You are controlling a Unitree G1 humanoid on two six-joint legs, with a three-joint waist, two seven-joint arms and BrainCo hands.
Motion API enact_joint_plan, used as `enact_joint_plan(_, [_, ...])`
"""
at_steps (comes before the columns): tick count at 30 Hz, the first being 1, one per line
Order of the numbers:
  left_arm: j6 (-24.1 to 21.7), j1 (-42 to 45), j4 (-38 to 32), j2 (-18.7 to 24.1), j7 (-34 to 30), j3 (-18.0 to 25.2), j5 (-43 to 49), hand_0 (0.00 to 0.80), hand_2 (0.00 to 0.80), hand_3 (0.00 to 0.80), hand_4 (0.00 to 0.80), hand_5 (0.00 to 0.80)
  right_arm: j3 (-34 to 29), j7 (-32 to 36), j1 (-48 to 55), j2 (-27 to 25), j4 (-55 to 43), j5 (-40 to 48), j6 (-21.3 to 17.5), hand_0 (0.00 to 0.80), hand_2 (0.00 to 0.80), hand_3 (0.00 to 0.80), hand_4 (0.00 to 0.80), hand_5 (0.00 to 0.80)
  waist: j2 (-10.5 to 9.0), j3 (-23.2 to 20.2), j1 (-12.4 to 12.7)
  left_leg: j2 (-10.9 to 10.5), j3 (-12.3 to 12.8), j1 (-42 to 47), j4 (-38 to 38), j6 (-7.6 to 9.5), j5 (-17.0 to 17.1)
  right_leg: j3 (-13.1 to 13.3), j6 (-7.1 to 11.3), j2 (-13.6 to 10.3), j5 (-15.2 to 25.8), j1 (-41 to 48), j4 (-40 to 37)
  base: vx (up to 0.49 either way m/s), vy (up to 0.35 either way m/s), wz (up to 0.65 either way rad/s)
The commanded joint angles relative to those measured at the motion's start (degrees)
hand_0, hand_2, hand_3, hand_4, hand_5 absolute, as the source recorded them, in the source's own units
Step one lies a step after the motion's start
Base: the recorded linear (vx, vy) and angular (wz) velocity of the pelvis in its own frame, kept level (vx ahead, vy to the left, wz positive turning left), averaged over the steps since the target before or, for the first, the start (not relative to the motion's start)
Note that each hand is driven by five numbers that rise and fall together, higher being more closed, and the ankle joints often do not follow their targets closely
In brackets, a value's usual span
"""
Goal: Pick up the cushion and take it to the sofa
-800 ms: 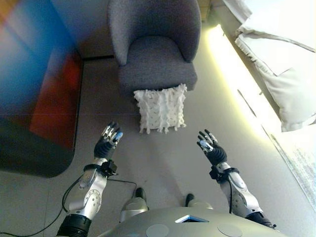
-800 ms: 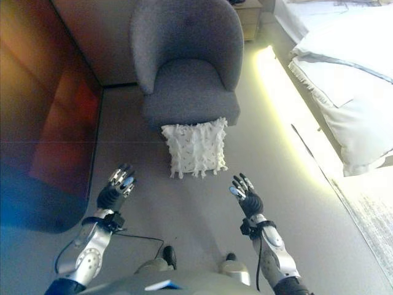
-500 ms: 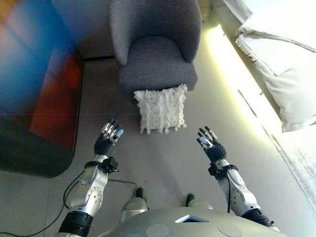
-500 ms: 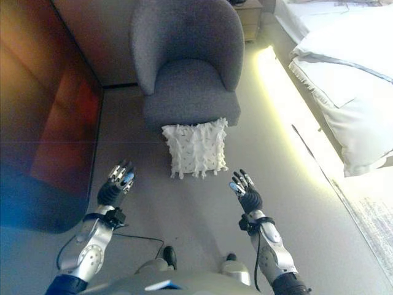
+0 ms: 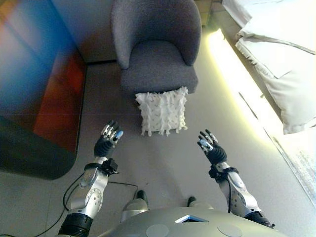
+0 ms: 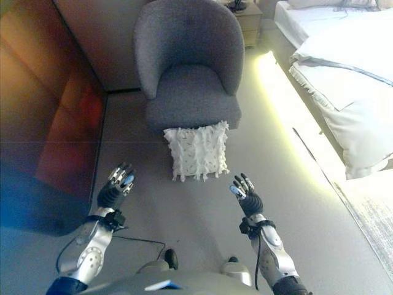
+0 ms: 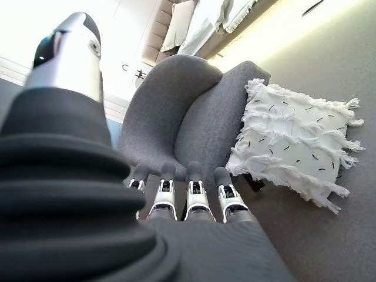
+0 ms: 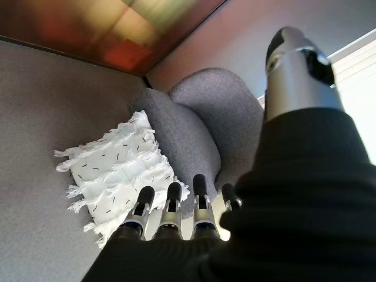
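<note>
A white fringed cushion [image 5: 162,111] with small dark dashes stands on the grey floor, leaning against the front of a grey armchair [image 5: 157,45]. It also shows in the left wrist view [image 7: 296,140] and the right wrist view [image 8: 115,172]. My left hand [image 5: 106,142] is open and empty, low and to the left of the cushion, apart from it. My right hand [image 5: 211,148] is open and empty, low and to the right of it, also apart.
A dark glossy cabinet [image 5: 34,84] runs along the left. A bed with white bedding [image 5: 276,59] lies at the right, with a lit strip [image 5: 232,69] along its base. A small wooden nightstand [image 6: 244,15] stands behind the armchair.
The whole picture has shifted slightly, so the camera moved. Both hands stay raised and open at either side of the cushion; the cushion has not moved.
</note>
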Motion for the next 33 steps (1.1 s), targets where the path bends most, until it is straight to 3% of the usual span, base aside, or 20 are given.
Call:
enact_joint_plan(1, [-4.31,-1.91,-1.87,0.13,-0.77,1.31,-0.24,0.0,0.0,0.0,0.0,0.0,-0.41,0.51,-1.88,-0.26,-2.56,-0.78,-0.67,0.0,0.0,0.0,0.0,0.0,-1.3,1.72,0.91,-1.43,-2.8,-0.61,3.01,2.57,-5.92,-3.04,-0.85,0.62,-0.06,-3.16,3.1,0.045,0.078,-0.01])
enact_joint_plan(8, [-3.21,-1.03,-1.95,0.86,-1.18,3.16,-0.83,0.0,0.0,0.0,0.0,0.0,-1.23,0.32,-0.65,0.53,-2.2,-0.84,-0.61,0.0,0.0,0.0,0.0,0.0,-1.88,1.55,1.33,-2.42,-2.83,0.05,3.71,3.87,-7.1,-3.31,0.54,-1.47,-1.0,-2.42,5.65,0.059,0.117,0.0])
enact_joint_plan(12, [-2.3,-0.53,-1.94,1.12,-2.08,4.22,-0.01,0.0,0.0,0.0,0.0,0.0,-1.84,-0.24,-0.28,1.82,-2.75,-0.42,0.66,0.0,0.0,0.0,0.0,0.0,-2.27,2.3,1.62,-3.73,-3.04,-1.63,9.36,6.29,-10.19,-2.04,0.34,-4.68,-1.38,-4.19,13.72,0.054,0.17,0.02])
enact_joint_plan(14, [-2.27,-0.44,-2.11,1.54,-2.29,4.39,0.13,0.0,0.0,0.0,0.0,0.0,-1.49,-0.09,0.09,1.94,-2.57,-0.88,-0.07,0.0,0.0,0.0,0.0,0.0,-2.07,3.15,1.96,-4.26,-3.03,-3.23,12.43,7.67,-11.56,-1.36,-0.38,-7.53,1.89,-7.64,21.81,0.045,0.205,0.04])
enact_joint_plan(16, [-1.19,-0.68,-1.99,2.1,-3.09,4.77,-0.19,0.0,0.0,0.0,0.0,0.0,-1.43,-0.02,0.74,2.1,-2.64,-0.43,-1.54,0.0,0.0,0.0,0.0,0.0,-1.5,4.17,1.83,-5.0,-3.71,-2.92,13.3,8.87,-13.53,0.85,0.21,-9.94,4.38,-11.62,31.93,0.064,0.234,0.07])
enact_joint_plan(19, [-0.28,-1.51,-1.35,2.43,-3.25,5.09,0.04,0.0,0.0,0.0,0.0,0.0,-1.39,1.01,1.88,1.97,-3.26,0.3,-2.89,0.0,0.0,0.0,0.0,0.0,-0.85,4.95,0.93,-5.65,-4.23,-1.45,12.25,9.21,-13.71,2.91,0.9,-10.89,8.82,-17.37,38.54,0.07,0.179,0.27])
enact_joint_plan(21, [-0.05,-1.52,-0.96,2.63,-3.62,5.45,-0.55,0.0,0.0,0.0,0.0,0.0,-2.34,1.0,2.98,1.57,-3.64,-0.06,-2.31,0.0,0.0,0.0,0.0,0.0,-0.82,4.61,0.07,-6.04,-5.22,0.1,11.3,8.77,-13.81,3.41,1.43,-10.01,10.04,-18.19,33.85,0.145,0.016,0.33])
enact_joint_plan(22, [-0.01,-1.38,-1.15,2.74,-3.6,5.48,-0.64,0.0,0.0,0.0,0.0,0.0,-2.67,0.86,3.28,1.44,-3.88,0.08,-2.16,0.0,0.0,0.0,0.0,0.0,-0.94,4.36,-0.22,-6.04,-5.14,-0.29,11.23,8.79,-12.93,3.06,0.69,-9.62,11.26,-18.55,30.89,0.176,-0.091,0.37])
enact_joint_plan(26, [-0.45,-1.91,-1.29,3.46,-3.12,3.58,-1.63,0.0,0.0,0.0,0.0,0.0,-3.89,0.63,3.08,0.95,-2.81,2.28,-3.2,0.0,0.0,0.0,0.0,0.0,-3.05,4.13,-2.42,-7.54,-7.78,0.57,13.21,8.0,-16.41,5.63,3.3,-7.63,13.31,-20.58,10.35,0.248,-0.155,0.26])
enact_joint_plan(28, [-0.13,-2.06,-0.91,3.73,-4.14,3.32,-1.57,0.0,0.0,0.0,0.0,0.0,-4.44,0.97,3.2,0.39,-2.52,2.95,-3.01,0.0,0.0,0.0,0.0,0.0,-3.44,4.2,-3.22,-7.33,-7.91,1.72,13.67,7.62,-17.45,4.77,4.15,-6.85,13.93,-21.46,3.92,0.344,-0.129,0.26])
enact_joint_plan(33, [0.82,-1.38,-0.62,3.61,-4.78,2.51,0.52,0.0,0.0,0.0,0.0,0.0,-5.5,2.63,6.15,0.38,-2.61,2.67,-1.29,0.0,0.0,0.0,0.0,0.0,-4.36,3.69,-4.71,-6.73,-6.32,6.25,14.35,7.7,-20.39,1.05,4.45,-6.13,14.93,-23.66,0.49,0.405,-0.108,0.35])
